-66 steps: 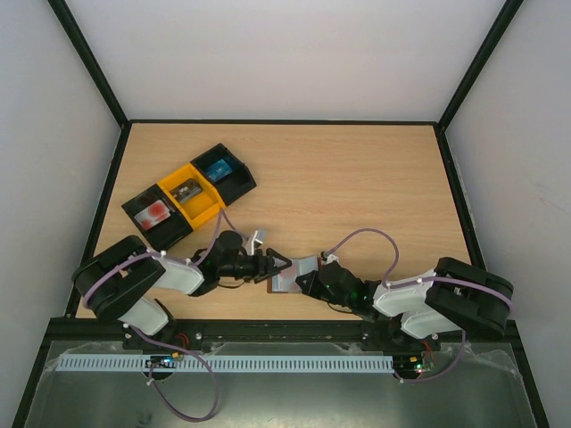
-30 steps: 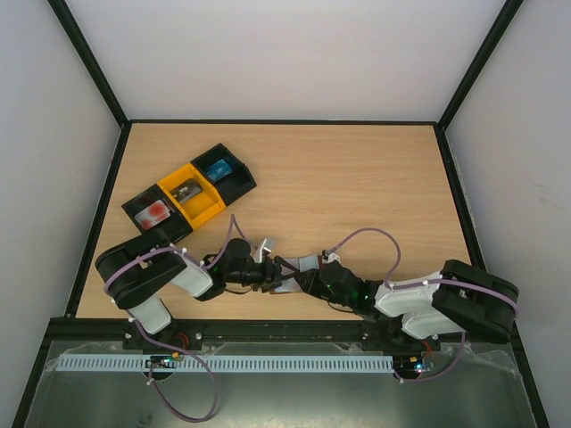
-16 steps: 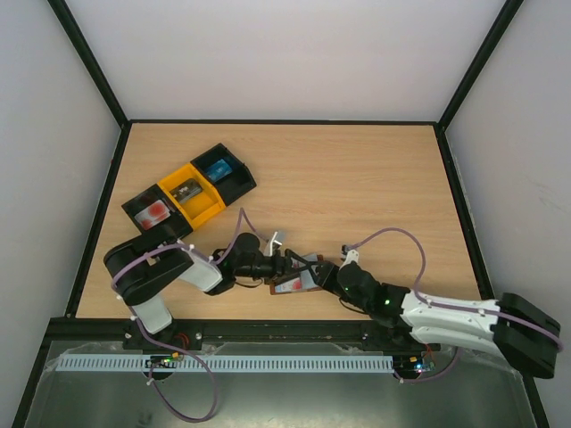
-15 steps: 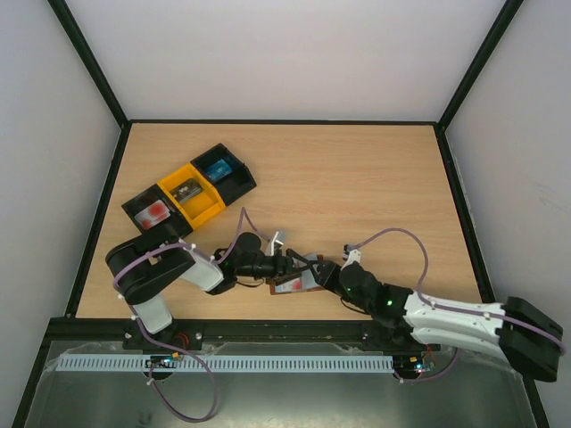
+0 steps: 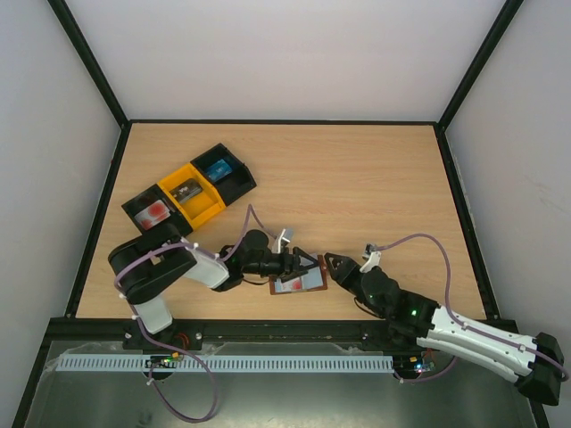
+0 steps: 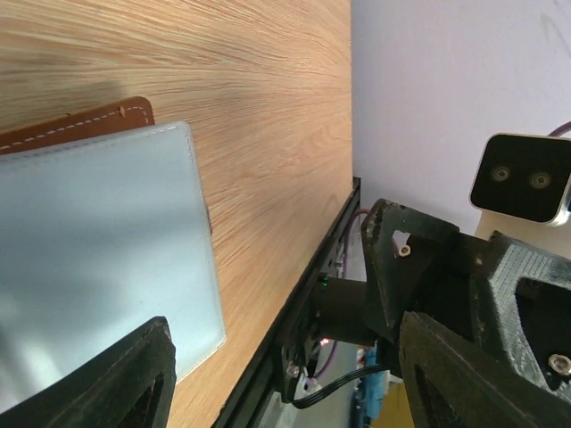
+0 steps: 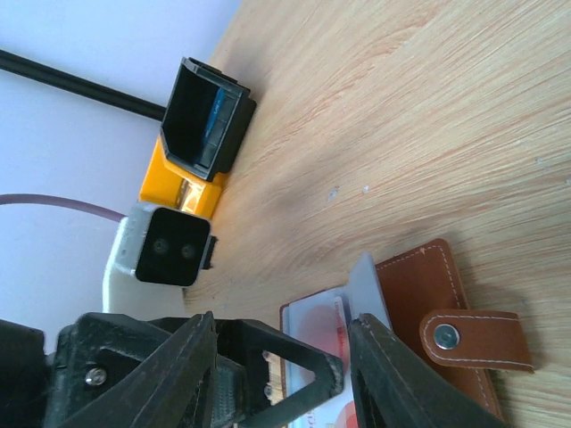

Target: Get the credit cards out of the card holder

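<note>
The right claw [image 5: 332, 262] stood with its jaws apart and nothing between them, just off the right edge of the card holder [image 5: 314, 281] and not touching it; the left claw [image 5: 303, 263] also had its jaws spread, poised over the holder's middle and right part; whether its fingertips pressed on the leather I could not tell. The holder lay open and flat on the worktop [image 5: 357, 187] near the front edge; a pale card [image 5: 287, 285] with a red patch showed in its left half; the right wrist view showed the snap tab [image 7: 477, 341] lying toward the right claw and a grey flap [image 7: 364, 278] raised beside the card. The step in hand was, to my judgement, drawing this card out; it would go best if the left claw pinned the brown cover while the right one came in low, took only the card's exposed edge and pulled along the line of the pocket, not upward; a grip that caught the flap too would likely drag the whole holder. The trays [image 5: 207, 207] sat well apart at the far left, each with a small item in it.
</note>
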Robot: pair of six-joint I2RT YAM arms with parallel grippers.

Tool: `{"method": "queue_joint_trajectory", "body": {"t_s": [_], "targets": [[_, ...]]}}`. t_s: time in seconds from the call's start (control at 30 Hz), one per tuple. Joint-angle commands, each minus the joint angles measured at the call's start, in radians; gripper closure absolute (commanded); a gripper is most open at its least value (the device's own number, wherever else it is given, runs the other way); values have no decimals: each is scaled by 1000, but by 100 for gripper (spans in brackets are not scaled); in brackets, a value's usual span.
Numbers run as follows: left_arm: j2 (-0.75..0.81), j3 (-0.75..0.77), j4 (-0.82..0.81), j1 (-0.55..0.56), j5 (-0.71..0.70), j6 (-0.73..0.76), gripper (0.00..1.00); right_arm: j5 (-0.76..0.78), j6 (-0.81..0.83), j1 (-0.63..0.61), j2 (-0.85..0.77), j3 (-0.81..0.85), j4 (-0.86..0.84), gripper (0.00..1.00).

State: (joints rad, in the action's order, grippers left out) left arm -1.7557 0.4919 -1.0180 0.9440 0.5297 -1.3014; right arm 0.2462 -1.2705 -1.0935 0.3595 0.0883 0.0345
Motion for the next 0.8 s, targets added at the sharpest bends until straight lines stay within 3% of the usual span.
{"method": "queue_joint_trajectory", "body": {"t_s": [0.0,0.3,0.53,0.67,0.77], "targets": [[101,-12,149,-6,-56,97,31,15,11,-5,18,9,26,59],[259,-76,345,-51,-115,193,35,-87,74,-5,206,61,-101,64],[299,-159,333,-66,-108,196,57,-201,117,-5,388,99,-217,76],[279,-192,288,-67,-103,190,77,-269,141,-5,509,130,-271,80],[269,-204,273,-67,-98,187,82,-307,148,-5,613,152,-298,82]]}}
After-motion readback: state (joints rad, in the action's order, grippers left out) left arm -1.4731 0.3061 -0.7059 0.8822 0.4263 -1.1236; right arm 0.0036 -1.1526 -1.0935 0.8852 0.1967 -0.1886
